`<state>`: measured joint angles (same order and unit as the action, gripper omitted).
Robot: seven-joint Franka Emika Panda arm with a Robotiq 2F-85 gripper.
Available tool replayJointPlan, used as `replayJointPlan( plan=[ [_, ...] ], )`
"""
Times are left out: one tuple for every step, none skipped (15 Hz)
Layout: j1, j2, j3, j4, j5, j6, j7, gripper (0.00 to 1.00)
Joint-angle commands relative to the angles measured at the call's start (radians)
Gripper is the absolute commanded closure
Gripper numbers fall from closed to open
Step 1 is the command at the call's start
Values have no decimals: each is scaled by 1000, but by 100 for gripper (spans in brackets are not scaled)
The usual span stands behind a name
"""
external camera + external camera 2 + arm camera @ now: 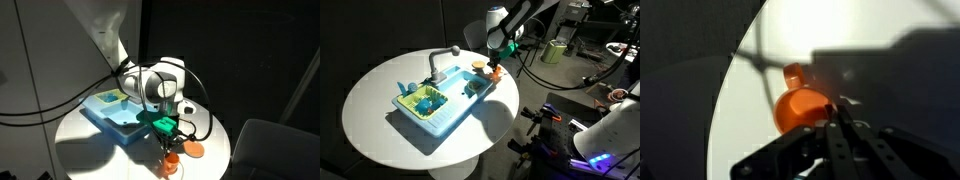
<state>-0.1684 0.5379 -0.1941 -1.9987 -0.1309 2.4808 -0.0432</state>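
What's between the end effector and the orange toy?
Nothing. In the wrist view the shut end effector overlaps the edge of the orange toy, with no gap showing. Only white table lies behind.

Bare tabletop (375, 120) along the rim; toy sink (435, 122), faucet (442, 56) obstacles near gripper (495, 68).

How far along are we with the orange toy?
Done: the gripper is shut on the orange toy, right beside the blue toy sink. In hand: the toy is held low over the white table, outside the sink. Left: the toy is not yet released. I cannot tell whether it touches the table.
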Motion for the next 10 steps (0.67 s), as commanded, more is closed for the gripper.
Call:
replayJointPlan(
  plan=[
    [-12,-12,4,-32,-9,58,-16,99],
    [-15,-14,7,-39,-6,72,-23,99],
    [-18,-14,9,-46,-3,84,-28,99],
    [-20,-14,11,-50,0,91,-31,99],
    [-22,-14,12,-53,2,97,-33,99],
    [-23,-14,13,-56,3,103,-34,74],
    [-23,-14,13,-58,4,107,-33,69],
    [-24,-14,15,-59,6,109,-35,62],
    [-24,-14,15,-60,7,109,-36,53],
    [-25,-14,16,-60,7,108,-36,46]
  ],
)
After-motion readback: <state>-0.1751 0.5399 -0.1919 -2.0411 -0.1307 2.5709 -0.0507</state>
